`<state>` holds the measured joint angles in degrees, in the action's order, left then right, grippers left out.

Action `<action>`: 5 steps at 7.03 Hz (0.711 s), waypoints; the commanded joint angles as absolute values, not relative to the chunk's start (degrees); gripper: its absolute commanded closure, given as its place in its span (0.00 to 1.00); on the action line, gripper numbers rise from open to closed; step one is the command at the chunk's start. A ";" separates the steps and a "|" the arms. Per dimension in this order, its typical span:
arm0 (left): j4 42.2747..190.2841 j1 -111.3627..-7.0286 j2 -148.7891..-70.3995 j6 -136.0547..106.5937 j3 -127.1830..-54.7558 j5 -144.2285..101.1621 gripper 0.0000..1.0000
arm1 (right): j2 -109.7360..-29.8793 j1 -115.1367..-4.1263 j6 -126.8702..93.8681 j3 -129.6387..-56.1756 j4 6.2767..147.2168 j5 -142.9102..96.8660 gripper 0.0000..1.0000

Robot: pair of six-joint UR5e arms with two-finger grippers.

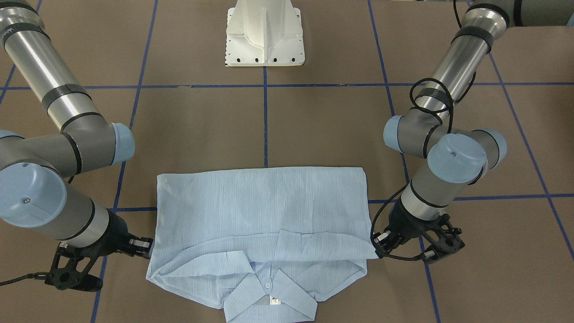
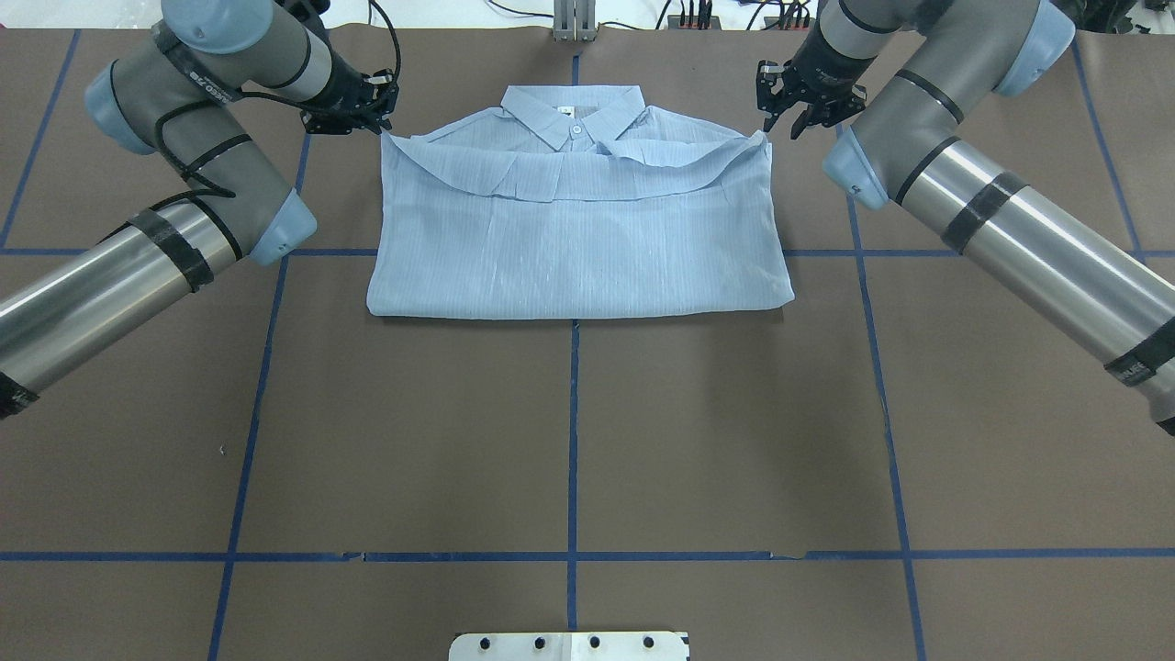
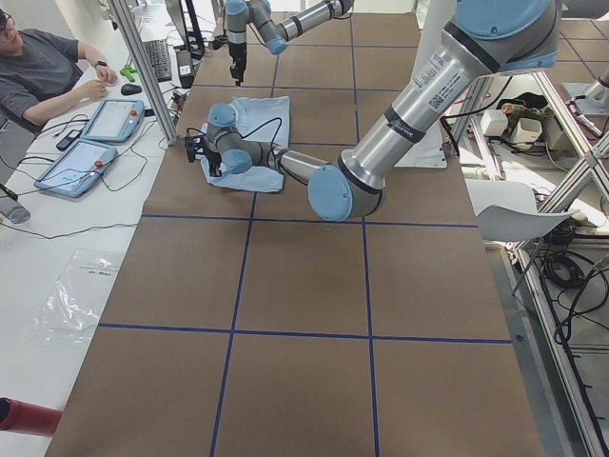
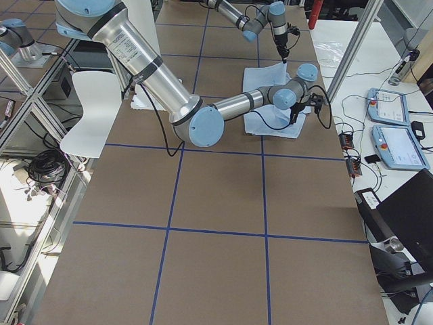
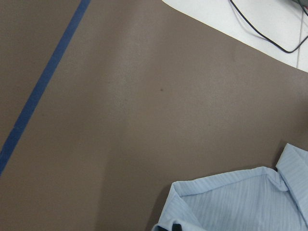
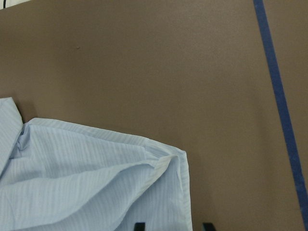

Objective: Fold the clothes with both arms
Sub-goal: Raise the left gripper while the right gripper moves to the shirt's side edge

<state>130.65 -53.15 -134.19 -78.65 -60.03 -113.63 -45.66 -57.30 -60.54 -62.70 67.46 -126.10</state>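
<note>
The shirt (image 5: pixel 231 204) lies folded at lower right on the brown surface (image 5: pixel 144 106). A blue tape line (image 5: pixel 38 91) crosses left.

The shirt (image 2: pixel 578 239) is striped finely in light blue, its collar button (image 2: pixel 576 129) white. The table (image 2: pixel 413 441) beneath the shirt is covered in brown, gridded with blue lines (image 2: pixel 573 413). The left arm (image 2: pixel 110 285) and right arm (image 2: pixel 1028 229) beside the shirt are finished silver-grey, capped light blue.
</note>
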 commanded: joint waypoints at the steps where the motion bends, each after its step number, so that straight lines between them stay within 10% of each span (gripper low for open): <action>1: 130.69 -53.52 -133.86 -78.49 -60.12 -113.29 0.01 | -51.99 -56.61 -60.99 -70.25 63.91 -126.12 0.00; 5: 129.99 -53.53 -133.42 -78.93 -62.40 -113.55 0.01 | -67.76 -46.96 -61.52 -88.95 64.34 -125.60 0.00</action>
